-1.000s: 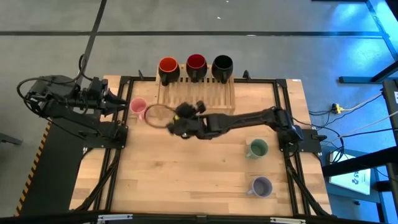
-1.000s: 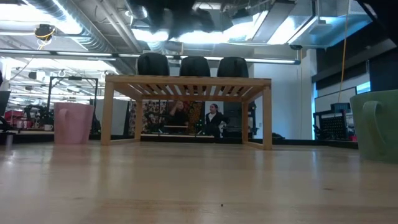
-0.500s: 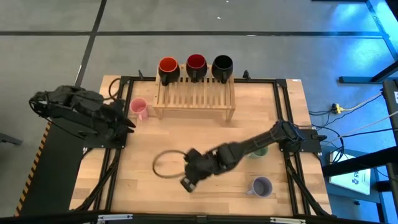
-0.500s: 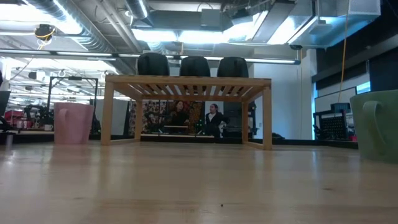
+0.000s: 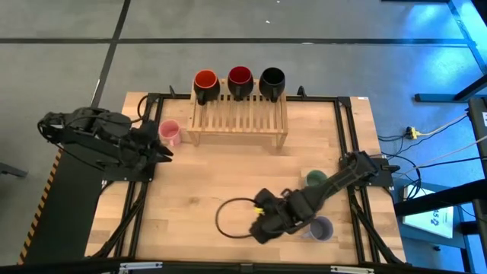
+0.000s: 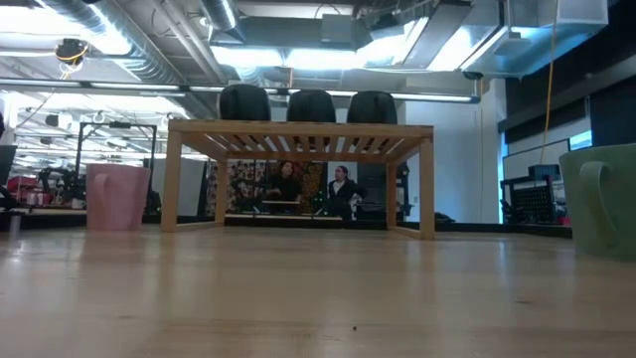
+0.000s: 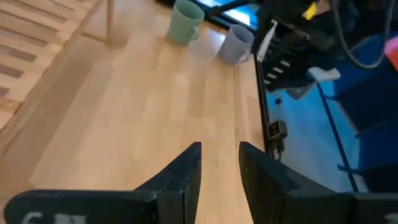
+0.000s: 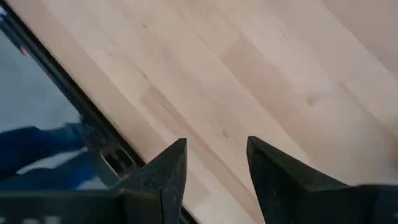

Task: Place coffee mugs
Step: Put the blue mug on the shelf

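Orange (image 5: 205,81), dark red (image 5: 240,77) and black (image 5: 272,77) mugs stand in a row on top of the wooden slatted rack (image 5: 238,120), along its far edge. The pink mug (image 5: 169,133) stands on the table left of the rack. The green mug (image 5: 316,180) and the lavender mug (image 5: 322,228) stand at the table's right. My left gripper (image 5: 165,153) is open just near of the pink mug, holding nothing. My right gripper (image 5: 262,226) is open over the near part of the table, left of the lavender mug.
The rack stands on legs with open space beneath it (image 6: 298,189). A cable loop (image 5: 232,218) hangs beside my right wrist. Black frame rails (image 5: 346,137) run along the table's left and right edges. Bare wood lies between the rack and the near edge.
My right gripper has swept from just in front of the rack toward the near edge and to the right, ending beside the lavender mug. My left gripper has drawn back from the pink mug's left side toward the near edge. No mug has moved.
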{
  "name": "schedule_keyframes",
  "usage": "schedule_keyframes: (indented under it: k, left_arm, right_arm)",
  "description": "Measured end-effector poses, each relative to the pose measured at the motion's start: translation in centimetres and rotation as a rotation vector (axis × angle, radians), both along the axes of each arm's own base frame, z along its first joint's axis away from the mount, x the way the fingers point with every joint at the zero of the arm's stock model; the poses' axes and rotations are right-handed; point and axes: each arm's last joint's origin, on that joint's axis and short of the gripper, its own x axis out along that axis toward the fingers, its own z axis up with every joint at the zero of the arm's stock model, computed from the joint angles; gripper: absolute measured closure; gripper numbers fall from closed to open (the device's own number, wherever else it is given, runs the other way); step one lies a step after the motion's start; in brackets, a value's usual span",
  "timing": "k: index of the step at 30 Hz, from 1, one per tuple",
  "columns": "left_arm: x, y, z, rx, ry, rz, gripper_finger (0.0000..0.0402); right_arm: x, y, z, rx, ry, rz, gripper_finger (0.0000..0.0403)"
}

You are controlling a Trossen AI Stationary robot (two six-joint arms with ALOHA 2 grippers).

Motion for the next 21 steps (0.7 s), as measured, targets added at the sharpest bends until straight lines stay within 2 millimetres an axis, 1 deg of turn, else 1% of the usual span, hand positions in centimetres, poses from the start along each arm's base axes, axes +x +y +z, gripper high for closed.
schedule_keyframes:
  k: [6,8,11,14,17,21]
  left_arm:
    - [0.5,0.0,-0.2,0.017,0.017,0.038,0.0299]
    - [0.5,0.0,-0.2,0.015,0.019,0.039,0.0299]
    - [0.5,0.0,-0.2,-0.006,0.022,0.067,0.0299]
    - [0.5,0.1,-0.2,-0.009,0.021,0.102,0.0299]
    - [0.5,0.1,-0.2,-0.027,0.024,0.116,0.0299]
    - [0.5,0.1,-0.2,-0.048,0.027,0.130,0.0299]
  right_arm:
    - [-3.6,0.7,1.6,-0.079,0.064,-0.009,0.0247]
    - [-4.7,0.9,2.0,-0.095,0.092,-0.015,0.0247]
    - [-6.1,1.8,2.2,-0.089,0.084,-0.012,0.0247]
    - [-8.0,2.5,1.7,-0.101,0.094,-0.034,0.0247]
    - [-10.0,2.9,0.6,-0.093,0.143,-0.102,0.0247]
    - [-12.1,3.2,-0.4,0.036,0.184,-0.218,0.0247]
